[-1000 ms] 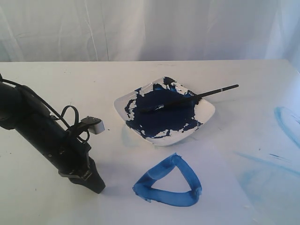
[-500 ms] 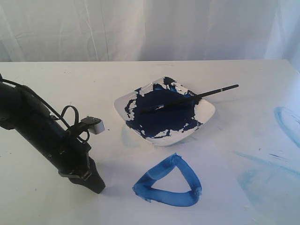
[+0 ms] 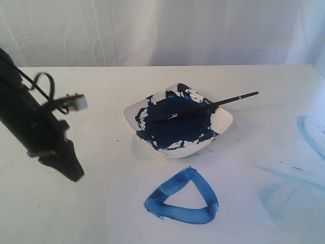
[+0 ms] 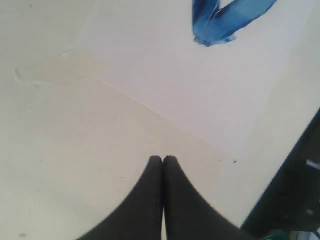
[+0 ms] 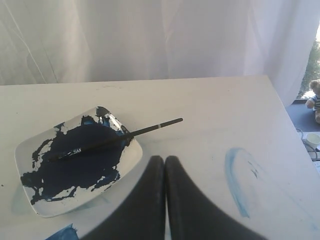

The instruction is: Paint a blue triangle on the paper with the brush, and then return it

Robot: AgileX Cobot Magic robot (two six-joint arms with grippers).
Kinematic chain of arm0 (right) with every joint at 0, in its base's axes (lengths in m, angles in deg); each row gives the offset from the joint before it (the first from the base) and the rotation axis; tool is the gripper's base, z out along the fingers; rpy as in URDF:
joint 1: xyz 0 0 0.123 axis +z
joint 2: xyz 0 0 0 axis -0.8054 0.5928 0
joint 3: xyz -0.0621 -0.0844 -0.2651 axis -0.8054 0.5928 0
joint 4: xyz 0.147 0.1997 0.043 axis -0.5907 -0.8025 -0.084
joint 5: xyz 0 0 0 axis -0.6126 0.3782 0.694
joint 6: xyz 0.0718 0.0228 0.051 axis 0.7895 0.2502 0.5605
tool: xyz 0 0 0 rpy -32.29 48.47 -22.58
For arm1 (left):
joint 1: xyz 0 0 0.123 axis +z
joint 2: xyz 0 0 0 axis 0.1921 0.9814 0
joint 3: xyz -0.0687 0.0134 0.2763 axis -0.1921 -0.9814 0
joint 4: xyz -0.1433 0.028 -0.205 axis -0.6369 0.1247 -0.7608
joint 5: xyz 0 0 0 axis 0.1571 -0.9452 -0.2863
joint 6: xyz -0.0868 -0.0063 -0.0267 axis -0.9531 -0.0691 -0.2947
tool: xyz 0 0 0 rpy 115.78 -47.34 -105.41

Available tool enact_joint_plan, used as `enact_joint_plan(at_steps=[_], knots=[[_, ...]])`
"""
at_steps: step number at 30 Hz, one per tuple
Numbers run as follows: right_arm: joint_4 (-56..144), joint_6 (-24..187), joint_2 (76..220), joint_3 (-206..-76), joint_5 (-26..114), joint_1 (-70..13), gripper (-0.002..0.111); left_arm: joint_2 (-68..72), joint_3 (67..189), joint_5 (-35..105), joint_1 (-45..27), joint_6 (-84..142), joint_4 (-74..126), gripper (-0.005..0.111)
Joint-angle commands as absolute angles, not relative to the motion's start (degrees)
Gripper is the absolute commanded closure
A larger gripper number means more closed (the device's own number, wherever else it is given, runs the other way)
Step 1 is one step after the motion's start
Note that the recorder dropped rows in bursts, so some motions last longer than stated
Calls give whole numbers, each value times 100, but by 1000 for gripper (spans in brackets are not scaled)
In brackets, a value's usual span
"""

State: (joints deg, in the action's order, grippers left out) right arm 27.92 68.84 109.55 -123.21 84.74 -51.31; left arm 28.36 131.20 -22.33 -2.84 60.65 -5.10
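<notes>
Setting: lab-style robot test bench. White tabletop backed by a draped white curtain (pale-blue paint smears on the surface); black robot arm above it.

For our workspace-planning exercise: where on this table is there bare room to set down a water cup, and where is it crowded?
Free: the table strip between the dish and the curtain; also the patch between the left pincer and the dish. Crowded: the middle, where the brush overhangs the dish and the blue triangle lies on the paper.

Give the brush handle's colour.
Black, with a small silvery band; the brush shows best in the right wrist view.
</notes>
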Motion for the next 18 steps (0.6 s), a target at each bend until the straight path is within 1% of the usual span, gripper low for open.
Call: enact_joint_plan(at_steps=[1, 4, 8, 10, 14, 18], knots=[[2828, 6849, 10920, -12311, 8470, -5115, 108, 1562, 13216, -2882, 260, 5904, -1085, 107], [2828, 6849, 10920, -12311, 8470, -5115, 108, 429, 13176, -2942, 704, 5903, -1510, 107], [2828, 6849, 10920, -12311, 8470, -5115, 108, -1025, 12853, -2460, 1036, 5903, -2019, 107], [2828, 6849, 10920, -12311, 8470, -5115, 108, -1659, 12661, -2087, 1049, 5824, -1945, 107], [2828, 6849, 10920, -12311, 8470, -5115, 108, -2773, 12279, -786, 1049, 5823, -1931, 107], [2828, 6849, 10920, -12311, 8470, -5115, 108, -3343, 12252, -724, 1049, 5813, -2391, 107]])
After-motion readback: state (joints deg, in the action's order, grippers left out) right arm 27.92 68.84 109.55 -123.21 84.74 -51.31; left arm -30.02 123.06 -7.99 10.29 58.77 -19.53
